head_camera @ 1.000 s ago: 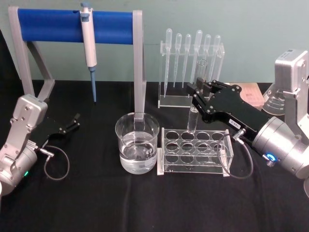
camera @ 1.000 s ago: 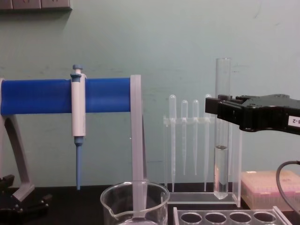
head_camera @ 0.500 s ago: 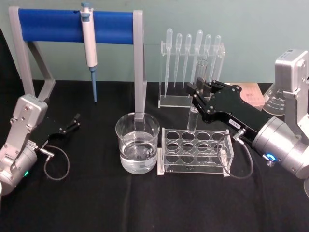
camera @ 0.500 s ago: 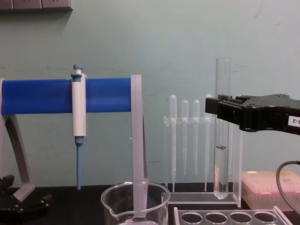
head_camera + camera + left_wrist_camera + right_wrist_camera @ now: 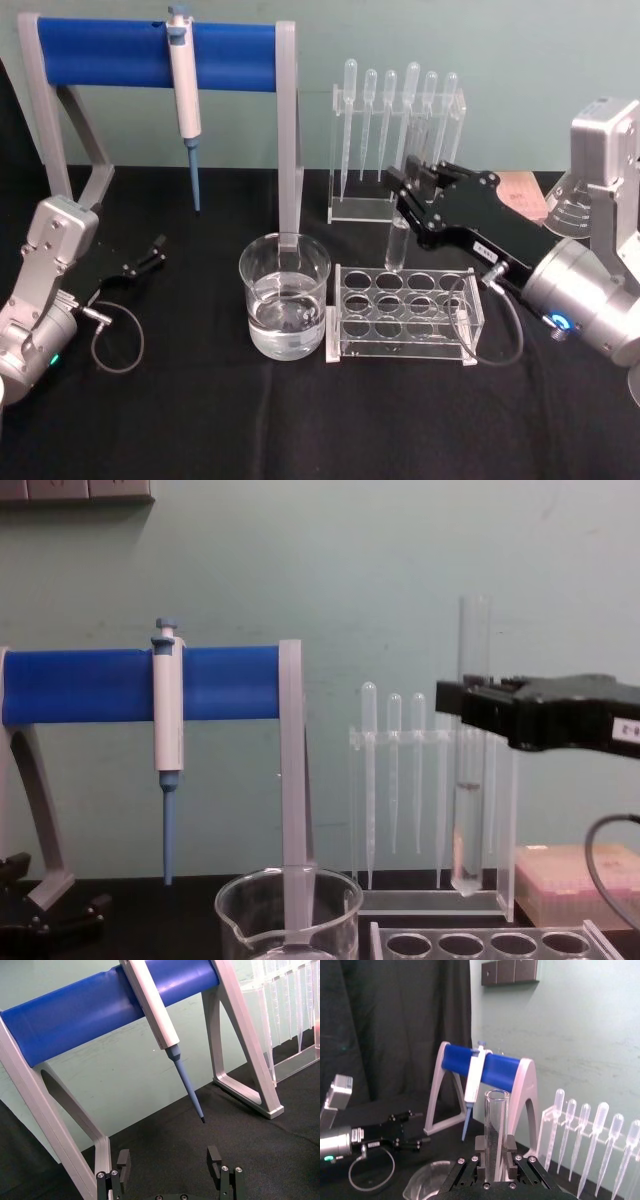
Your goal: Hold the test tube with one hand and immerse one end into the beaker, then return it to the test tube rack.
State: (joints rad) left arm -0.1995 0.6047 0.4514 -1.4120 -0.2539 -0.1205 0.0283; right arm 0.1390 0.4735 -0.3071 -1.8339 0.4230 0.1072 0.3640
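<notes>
My right tool (image 5: 403,200), right of centre, is showing as a black angular body with a small white number label (image 5: 628,727). It is ending in a rounded silver wrist (image 5: 585,305) where a blue ring light (image 5: 558,328) is glowing, and a thin black cable (image 5: 519,325) is looping from it. My left tool (image 5: 155,250), at the left edge, is wearing black fingers with small silver screws (image 5: 223,1168), a boxy silver arm (image 5: 55,240), a green light (image 5: 52,360) and its own cable loop (image 5: 142,340).

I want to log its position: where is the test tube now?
Head view: the test tube hangs upright in the right gripper, above the rack, right of the beaker.
</notes>
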